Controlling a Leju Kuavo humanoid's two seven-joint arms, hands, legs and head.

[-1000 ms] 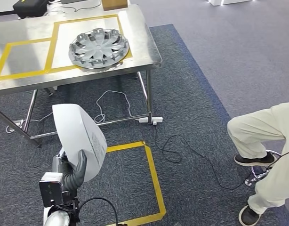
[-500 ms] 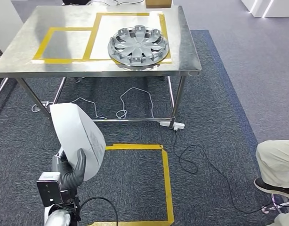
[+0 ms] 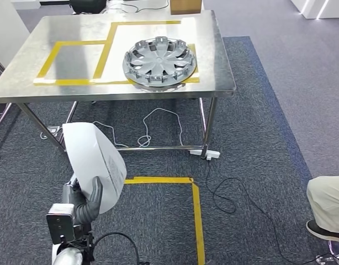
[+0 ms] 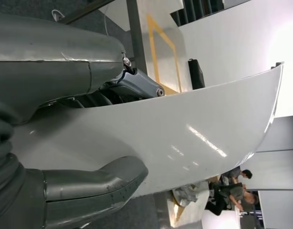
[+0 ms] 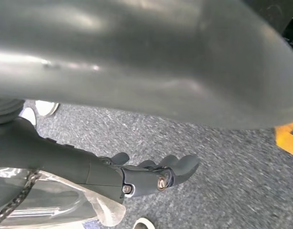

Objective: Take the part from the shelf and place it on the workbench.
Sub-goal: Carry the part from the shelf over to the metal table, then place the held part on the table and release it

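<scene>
Head view: my left hand (image 3: pixel 85 203) grips the white part (image 3: pixel 93 164) by its lower edge, thumb across its face, above the carpet short of the workbench (image 3: pixel 220 66). The part's long axis rises tilted toward the workbench's near-left corner. My right hand (image 5: pixel 152 175) hangs, fingers loosely extended, holding nothing.

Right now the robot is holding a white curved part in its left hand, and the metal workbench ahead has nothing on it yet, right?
Not quite. The left hand does hold the white curved part, but the workbench is not bare: the head view shows a silver hubcap lying on it, inside the yellow-taped area at the bench's right end.
</scene>
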